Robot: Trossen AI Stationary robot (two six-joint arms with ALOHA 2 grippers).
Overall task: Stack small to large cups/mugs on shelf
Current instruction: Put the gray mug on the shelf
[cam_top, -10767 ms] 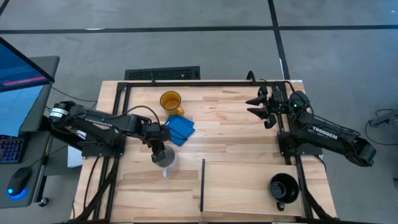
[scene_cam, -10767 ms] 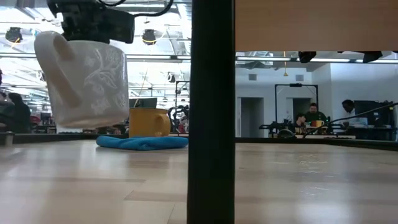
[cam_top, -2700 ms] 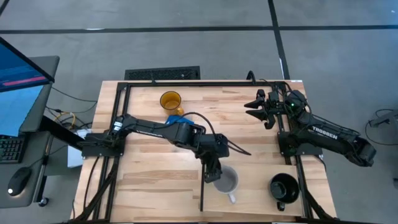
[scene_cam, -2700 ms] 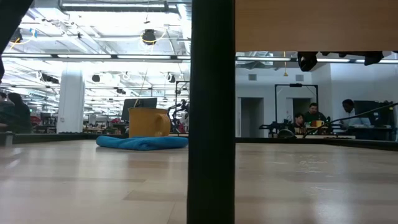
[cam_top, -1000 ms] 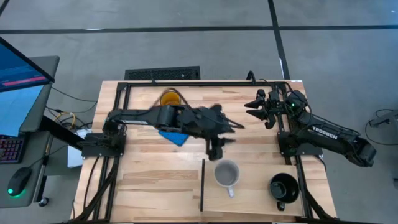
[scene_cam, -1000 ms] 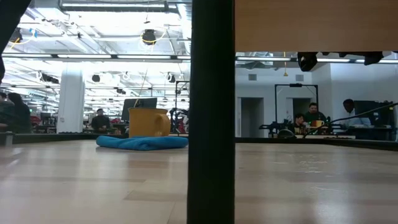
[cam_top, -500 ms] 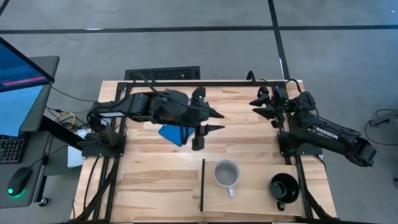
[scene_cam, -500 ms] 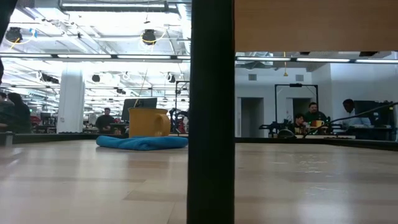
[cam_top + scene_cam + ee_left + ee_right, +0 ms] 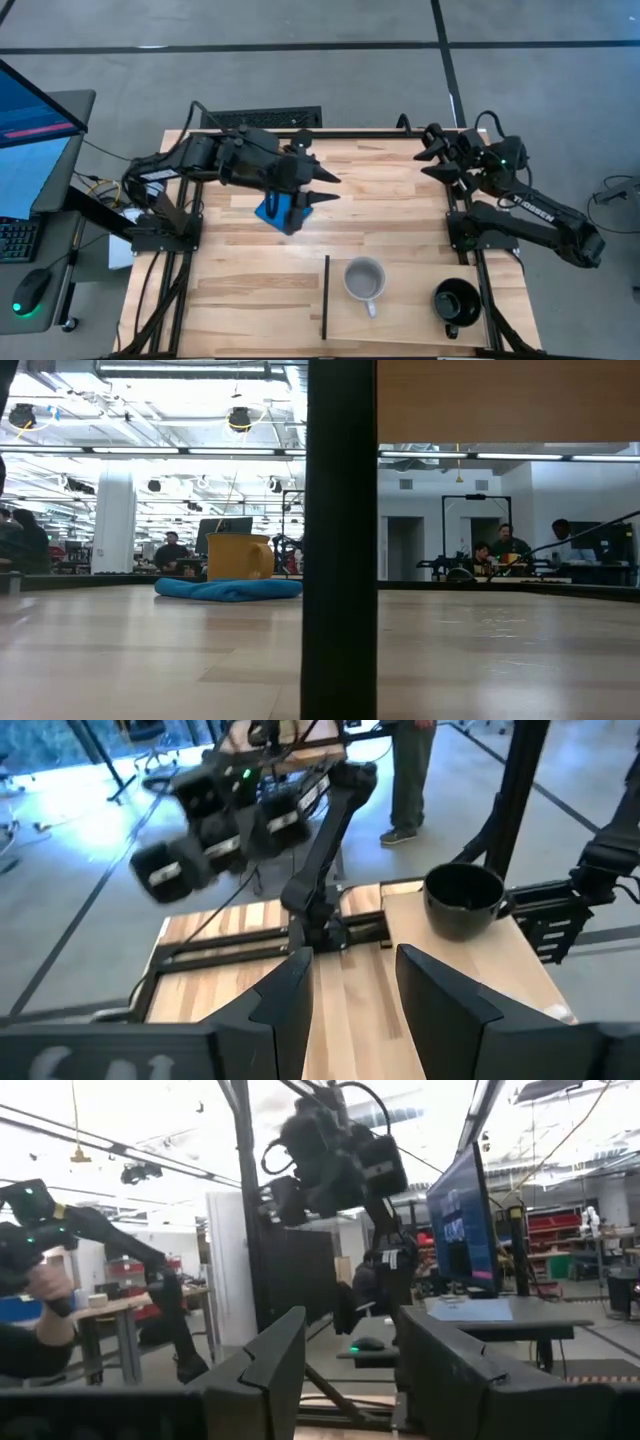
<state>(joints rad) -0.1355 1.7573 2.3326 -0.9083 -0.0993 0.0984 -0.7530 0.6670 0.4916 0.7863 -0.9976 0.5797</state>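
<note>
The pale grey-white mug (image 9: 364,281) stands upright on the shelf (image 9: 405,318), just right of the black divider strip (image 9: 326,297). The black mug (image 9: 455,300) stands at the shelf's right end, also seen in the left wrist view (image 9: 463,900). The yellow mug (image 9: 238,556) stands at the far side behind the blue cloth (image 9: 228,589); in the high view my left arm hides it. My left gripper (image 9: 322,188) hangs open high above the table's middle, holding nothing. My right gripper (image 9: 440,160) is open at the far right, raised.
The divider strip (image 9: 340,540) fills the middle of the low view. The blue cloth (image 9: 270,212) lies partly under my left arm. A keyboard (image 9: 262,119) sits beyond the far edge. Bare wood lies left of the divider (image 9: 250,290). People sit in the room behind.
My left gripper has drawn away from the grey-white mug, rising and going toward the table's far side, still open. The mug stays upright on the shelf. My right gripper has risen a little toward the far right and tipped upward.
</note>
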